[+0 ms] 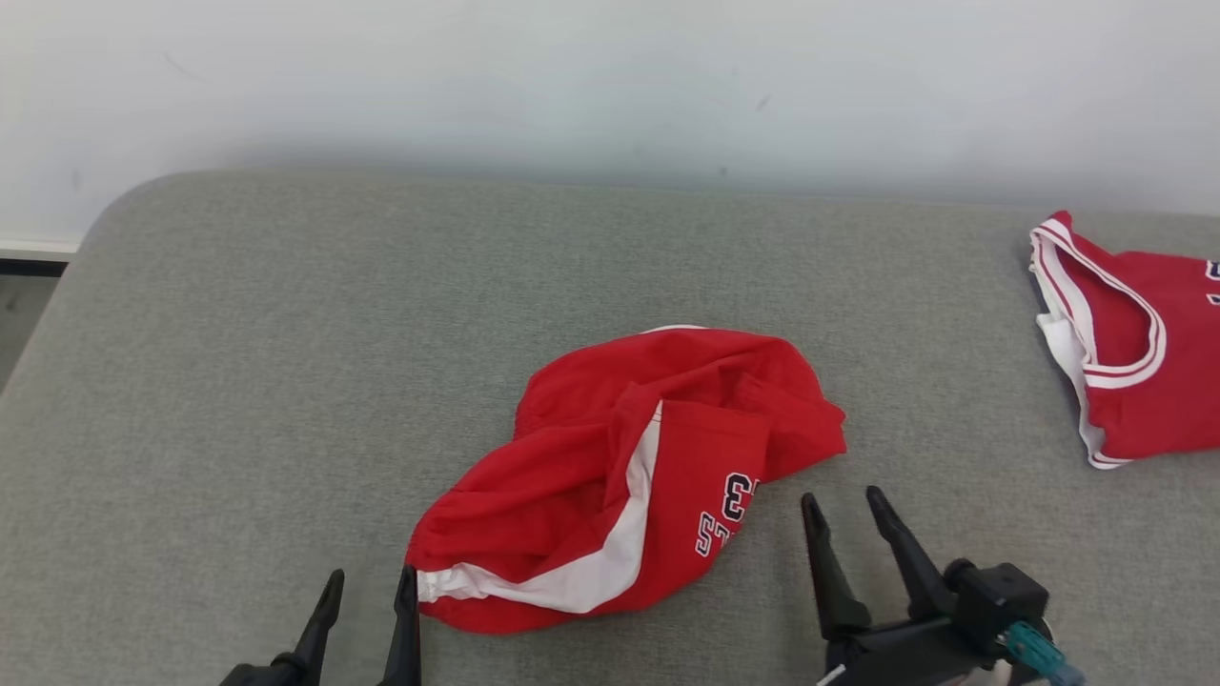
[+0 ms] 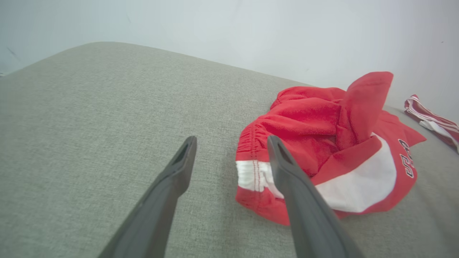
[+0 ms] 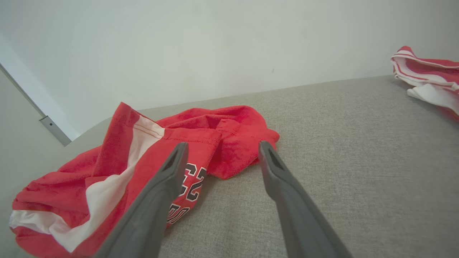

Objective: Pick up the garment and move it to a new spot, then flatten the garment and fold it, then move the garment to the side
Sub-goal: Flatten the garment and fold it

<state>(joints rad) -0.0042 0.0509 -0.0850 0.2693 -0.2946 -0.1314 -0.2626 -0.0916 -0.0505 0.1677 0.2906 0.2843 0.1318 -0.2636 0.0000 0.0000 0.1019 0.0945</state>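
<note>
At the centre of the head view, a crumpled red garment [image 1: 629, 476] was seen lying on the grey fabric-covered tabletop [image 1: 286, 333], with a white stripe running through it and dark-and-white lettering printed near its 5 o'clock edge. A gathered, elasticated band with a white section was shown at the garment's 7 o'clock end, and one fold was raised above the rest in the left wrist view.

The left gripper [image 1: 372, 574] was found at 7 o'clock from the garment, its two fingers spread apart with nothing held between them. Its inner fingertip was placed just beside the white band; whether it was touching the cloth could not be told.

The right gripper [image 1: 841, 495] was found at 5 o'clock from the garment, just beside the printed edge, with its fingers likewise spread and only bare tabletop seen in the gap between them.

A second red garment [image 1: 1134, 353], trimmed with white and red stripes, was laid well apart at 2 o'clock, partly cut off by the edge of the head view. A pale wall [image 1: 572, 76] was seen beyond the tabletop at 12 o'clock.
</note>
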